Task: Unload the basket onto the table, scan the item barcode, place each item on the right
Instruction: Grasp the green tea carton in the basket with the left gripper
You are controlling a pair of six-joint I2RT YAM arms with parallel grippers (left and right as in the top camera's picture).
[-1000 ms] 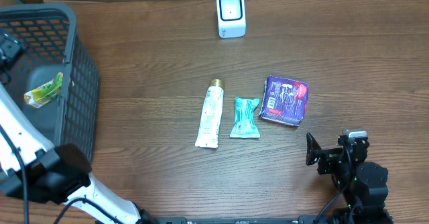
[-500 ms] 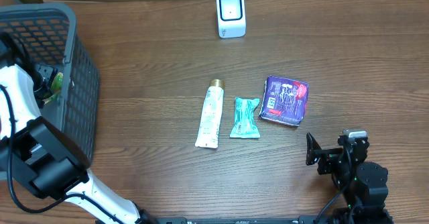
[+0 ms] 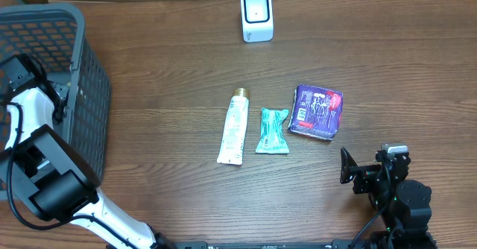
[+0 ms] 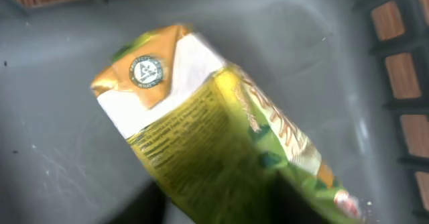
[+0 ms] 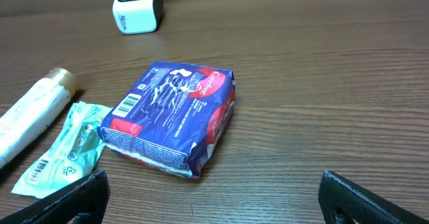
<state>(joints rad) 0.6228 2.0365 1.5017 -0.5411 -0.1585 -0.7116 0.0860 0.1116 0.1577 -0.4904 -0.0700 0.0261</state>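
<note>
Setting: dark wood table [image 3: 164, 70], with a grey mesh basket [image 3: 89, 92] at its left end and a white barcode scanner [image 3: 257, 16] at the far edge.
Item: a green-and-yellow carton [image 4: 221, 137] lies on its side on the basket floor, right under the left gripper [image 3: 55, 98], and fills that wrist view.
Left gripper: it's down inside the basket over the carton. Its fingers don't show clearly, but it's a bit under half open; I can't tell whether it's closing or gripping.
Right gripper [image 5: 213, 184]: jaws spread wide and empty, low over the table, with a purple pack [image 5: 171, 117] just ahead of it.
Handling: it looks like a small paperboard carton, so probably light. The edges should be stiff, the panels would dent under a hard squeeze, and the glossy skin may slip. Best hold is likely across the two broad faces at mid-body, clear of the folded white end.
Hidden: no barcode is visible on the faces showing. The carton's lower end is cut off by the frame, and the arm covers the carton from overhead. Full or empty? Can't say.
</note>
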